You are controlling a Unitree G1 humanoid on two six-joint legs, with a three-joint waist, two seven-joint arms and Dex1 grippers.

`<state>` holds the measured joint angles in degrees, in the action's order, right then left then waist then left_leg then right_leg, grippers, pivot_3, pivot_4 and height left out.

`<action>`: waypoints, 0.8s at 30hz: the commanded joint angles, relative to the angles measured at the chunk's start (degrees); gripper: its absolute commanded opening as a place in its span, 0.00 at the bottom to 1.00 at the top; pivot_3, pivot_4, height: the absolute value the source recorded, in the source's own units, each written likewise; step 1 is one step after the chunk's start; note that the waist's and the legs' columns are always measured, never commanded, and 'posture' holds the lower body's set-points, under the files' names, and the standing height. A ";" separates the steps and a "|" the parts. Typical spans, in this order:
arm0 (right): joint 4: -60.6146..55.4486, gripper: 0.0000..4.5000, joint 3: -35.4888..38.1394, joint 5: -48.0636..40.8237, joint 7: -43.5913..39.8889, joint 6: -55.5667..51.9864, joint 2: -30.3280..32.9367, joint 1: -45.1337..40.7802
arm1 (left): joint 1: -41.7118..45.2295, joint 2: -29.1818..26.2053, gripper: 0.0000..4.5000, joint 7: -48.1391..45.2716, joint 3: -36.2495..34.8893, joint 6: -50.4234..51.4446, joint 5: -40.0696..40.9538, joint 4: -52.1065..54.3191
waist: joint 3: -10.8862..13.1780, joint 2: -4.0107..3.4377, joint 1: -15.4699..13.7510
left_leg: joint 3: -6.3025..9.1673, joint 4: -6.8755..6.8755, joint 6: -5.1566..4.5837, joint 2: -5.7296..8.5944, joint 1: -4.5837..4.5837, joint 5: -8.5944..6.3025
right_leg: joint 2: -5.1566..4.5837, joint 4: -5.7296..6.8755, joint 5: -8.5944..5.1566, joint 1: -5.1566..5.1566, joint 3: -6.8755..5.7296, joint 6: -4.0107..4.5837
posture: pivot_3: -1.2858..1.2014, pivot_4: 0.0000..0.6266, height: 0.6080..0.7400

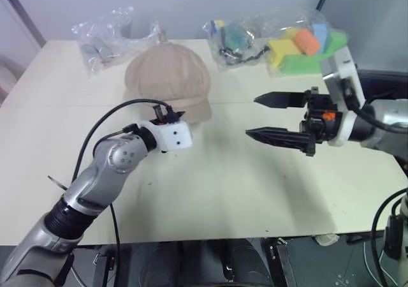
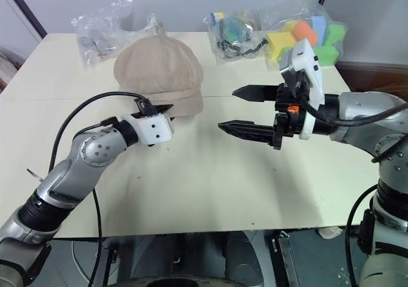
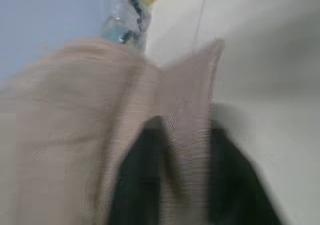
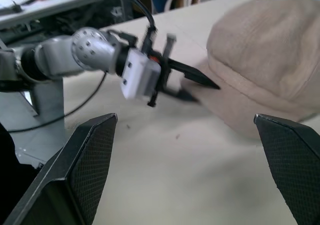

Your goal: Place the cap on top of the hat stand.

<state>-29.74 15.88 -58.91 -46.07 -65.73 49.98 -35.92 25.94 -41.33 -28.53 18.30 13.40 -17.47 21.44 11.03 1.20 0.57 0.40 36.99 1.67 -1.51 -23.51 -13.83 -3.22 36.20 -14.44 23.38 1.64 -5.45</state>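
The beige cap (image 1: 169,76) stands domed on the table at the back centre, its short brim toward me. My left gripper (image 1: 175,116) is at that brim, shut on its edge. In the left wrist view the tan fabric (image 3: 75,110) lies between the black fingers (image 3: 135,185). The right wrist view also has the left gripper (image 4: 200,85) pinching the brim of the cap (image 4: 270,50). My right gripper (image 1: 261,116) hovers to the right of the cap, pointing left, open wide and holding nothing. The hat stand is hidden or out of view.
Along the cream table's (image 1: 210,191) far edge lie three clear plastic bags: one at the left (image 1: 105,38), one with dark items (image 1: 233,41), and one with coloured foam blocks (image 1: 299,44). A black cable loops over my left forearm.
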 commanded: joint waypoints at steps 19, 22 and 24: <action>0.84 1.00 -3.37 2.42 0.00 6.53 1.99 1.34 | 4.05 -8.98 0.01 -10.91 -10.32 -56.97 10.15 -41.20 | -0.03 -0.06 0.14 | -0.15 -0.03 -0.01 -0.11 0.01 -0.01 | -0.03 0.02 0.01 0.06 -0.01 0.00 | 0.52 0.24 1.00; 0.82 1.00 -3.49 2.99 -0.06 7.01 2.00 1.63 | 3.45 -8.46 0.25 -11.78 -10.50 -56.75 10.92 -40.69 | -0.03 -0.06 0.15 | -0.15 -0.02 -0.01 -0.11 0.01 -0.01 | -0.03 0.03 0.06 0.06 -0.01 -0.08 | 0.52 0.24 1.00; 0.96 1.00 -3.61 3.38 -0.24 7.49 2.06 1.92 | 2.04 -8.47 0.46 -11.81 -11.19 -56.34 11.11 -39.38 | -0.03 -0.06 0.13 | -0.15 -0.03 -0.01 -0.11 0.01 -0.01 | -0.02 0.03 0.06 0.07 0.00 -0.09 | 0.52 0.24 1.00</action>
<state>-28.32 11.58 -55.77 -45.96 -59.51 51.02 -33.78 28.20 -49.42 -40.44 8.25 -42.97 -7.11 -19.50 11.00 1.15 0.70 0.25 36.96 1.66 -1.62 -23.52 -13.84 -3.24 36.23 -14.38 23.46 1.64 -5.55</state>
